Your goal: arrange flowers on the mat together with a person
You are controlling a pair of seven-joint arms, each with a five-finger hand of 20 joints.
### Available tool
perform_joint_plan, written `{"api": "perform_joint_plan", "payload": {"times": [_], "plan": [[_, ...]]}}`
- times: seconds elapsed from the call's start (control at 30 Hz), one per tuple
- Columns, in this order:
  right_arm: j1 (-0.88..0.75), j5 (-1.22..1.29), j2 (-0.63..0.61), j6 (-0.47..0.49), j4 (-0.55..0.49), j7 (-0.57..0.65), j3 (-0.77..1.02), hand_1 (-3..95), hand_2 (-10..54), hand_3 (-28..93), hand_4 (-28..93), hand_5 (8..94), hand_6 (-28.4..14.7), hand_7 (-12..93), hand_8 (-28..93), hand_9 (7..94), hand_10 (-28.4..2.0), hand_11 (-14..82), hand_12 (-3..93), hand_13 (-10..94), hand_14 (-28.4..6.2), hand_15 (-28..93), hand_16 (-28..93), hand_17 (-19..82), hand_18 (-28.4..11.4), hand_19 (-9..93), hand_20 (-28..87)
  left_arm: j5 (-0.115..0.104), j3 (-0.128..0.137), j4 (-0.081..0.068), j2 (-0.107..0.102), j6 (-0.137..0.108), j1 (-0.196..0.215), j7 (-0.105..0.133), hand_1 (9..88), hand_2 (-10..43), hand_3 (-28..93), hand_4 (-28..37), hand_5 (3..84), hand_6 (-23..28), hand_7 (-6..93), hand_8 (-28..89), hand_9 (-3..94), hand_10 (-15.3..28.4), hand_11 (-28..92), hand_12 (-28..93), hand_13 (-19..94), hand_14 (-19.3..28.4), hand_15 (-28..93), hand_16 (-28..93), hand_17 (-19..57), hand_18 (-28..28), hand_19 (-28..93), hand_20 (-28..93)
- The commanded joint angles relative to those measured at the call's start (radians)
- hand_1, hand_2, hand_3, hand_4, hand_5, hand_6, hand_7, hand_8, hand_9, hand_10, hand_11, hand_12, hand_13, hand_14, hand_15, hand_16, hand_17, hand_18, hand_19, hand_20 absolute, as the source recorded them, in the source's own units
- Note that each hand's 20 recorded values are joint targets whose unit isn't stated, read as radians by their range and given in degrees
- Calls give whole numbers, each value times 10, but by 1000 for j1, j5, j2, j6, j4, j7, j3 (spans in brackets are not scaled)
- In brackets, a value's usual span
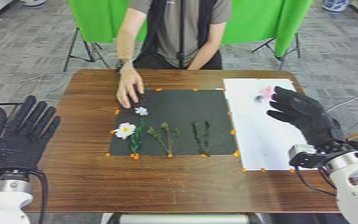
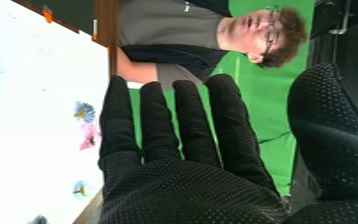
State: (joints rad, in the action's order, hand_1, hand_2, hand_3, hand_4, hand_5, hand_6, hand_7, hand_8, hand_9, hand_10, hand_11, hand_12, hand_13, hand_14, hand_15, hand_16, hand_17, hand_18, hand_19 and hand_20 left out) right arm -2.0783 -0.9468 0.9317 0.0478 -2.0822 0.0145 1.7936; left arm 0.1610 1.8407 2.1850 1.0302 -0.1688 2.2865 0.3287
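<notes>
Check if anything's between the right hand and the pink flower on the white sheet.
Nothing visible in the way: the right wrist view shows no object between right hand and pink flower. Blue flower lies beside the pink one, off that line.

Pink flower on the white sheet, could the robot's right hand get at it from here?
Probably yes: the right hand is open and close to the pink flower, with nothing visible between them, though the blue flower lies beside it and might get caught.
</notes>
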Motion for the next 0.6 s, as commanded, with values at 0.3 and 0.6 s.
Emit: {"api": "perform_joint_plan", "payload": {"times": [0.3,0.6], "plan": [[-17,-181,-12,-76,-18,-12,25,250,42,740,-221,391,-17,111,-95,370,-115,35,114,252,-102,68,129,114,-143,332,119,-2,10,3,-3,-10,27,6,231,126,646,-283,385,68,92,-86,312,126,121,71,211,116,183,-49,-50,108,253,102],[-20,-691,-65,-192,-23,89,41,244,2,756,-220,379,-17,113,-92,313,-123,19,125,183,-117,13,163,69,-129,303,105,-1,10,0,-4,-10,26,3,230,126,646,-283,385,68,90,-85,312,126,120,71,211,116,182,-49,-49,108,252,101]]}}
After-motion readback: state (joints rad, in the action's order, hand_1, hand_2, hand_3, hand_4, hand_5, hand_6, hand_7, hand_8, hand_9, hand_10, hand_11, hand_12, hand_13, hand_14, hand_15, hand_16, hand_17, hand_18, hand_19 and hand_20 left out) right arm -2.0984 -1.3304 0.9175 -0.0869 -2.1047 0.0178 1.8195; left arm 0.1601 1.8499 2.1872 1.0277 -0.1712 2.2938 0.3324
